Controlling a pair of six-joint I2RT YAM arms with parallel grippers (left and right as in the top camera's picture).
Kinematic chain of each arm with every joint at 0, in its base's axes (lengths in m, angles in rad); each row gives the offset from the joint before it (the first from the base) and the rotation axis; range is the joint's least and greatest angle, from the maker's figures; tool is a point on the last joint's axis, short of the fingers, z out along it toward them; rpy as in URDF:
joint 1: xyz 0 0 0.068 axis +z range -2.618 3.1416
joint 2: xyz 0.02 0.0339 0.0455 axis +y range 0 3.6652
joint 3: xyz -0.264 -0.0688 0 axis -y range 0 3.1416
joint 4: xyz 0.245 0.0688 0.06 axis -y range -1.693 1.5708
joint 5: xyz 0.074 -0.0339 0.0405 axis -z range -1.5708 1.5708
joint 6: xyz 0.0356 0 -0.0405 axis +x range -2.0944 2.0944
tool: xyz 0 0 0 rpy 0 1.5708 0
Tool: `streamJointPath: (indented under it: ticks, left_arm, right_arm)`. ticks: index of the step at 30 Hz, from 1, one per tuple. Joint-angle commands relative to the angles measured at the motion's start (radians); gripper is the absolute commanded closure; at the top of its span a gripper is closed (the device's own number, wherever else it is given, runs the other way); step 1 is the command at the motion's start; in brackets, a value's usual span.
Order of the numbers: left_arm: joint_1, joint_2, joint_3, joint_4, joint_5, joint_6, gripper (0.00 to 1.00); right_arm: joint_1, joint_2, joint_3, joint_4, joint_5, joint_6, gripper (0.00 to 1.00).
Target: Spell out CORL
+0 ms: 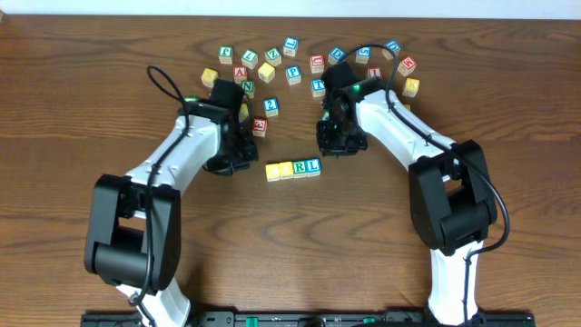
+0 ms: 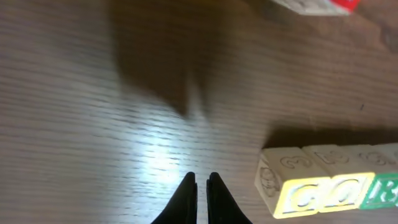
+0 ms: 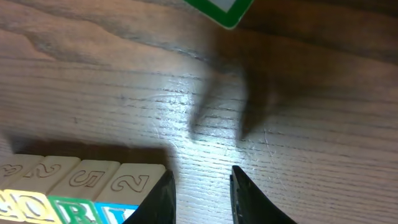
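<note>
Wooden table [image 1: 363, 236] is noted under both arms. Loose letter blocks [image 1: 272, 64] are scattered beyond both grippers. Left gripper [image 2: 200, 186]: fingertips are seen pressed together, nothing held. Right gripper [image 3: 202, 196]: jaws are seen parted, nothing between them. CORL row [image 1: 292, 169], four cubes touching side by side, is found right of the left gripper and just beside the right gripper's left finger.

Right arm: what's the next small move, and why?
Probably lift the right fingers straight up and back: the four-block row already sits joined, and the fingers are open and empty, close beside its L end.
</note>
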Motion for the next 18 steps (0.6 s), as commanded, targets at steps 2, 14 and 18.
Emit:
streamJointPath:
  ticks: [2,14,18]
  left_arm:
    - [-0.038,0.011,-0.045,0.051,0.016,-0.009,0.92]
    - [-0.064,0.011,-0.064,0.111,0.042,-0.015,0.92]
    - [-0.095,0.011,-0.064,0.128,0.042,-0.008,0.92]
  right_arm:
    - [0.016,-0.004,-0.026,0.005,0.001,0.014,0.76]
    - [0.034,-0.004,-0.039,0.002,0.001,0.014,0.76]
    - [0.034,-0.004,-0.039,-0.002,0.001,0.014,0.77]
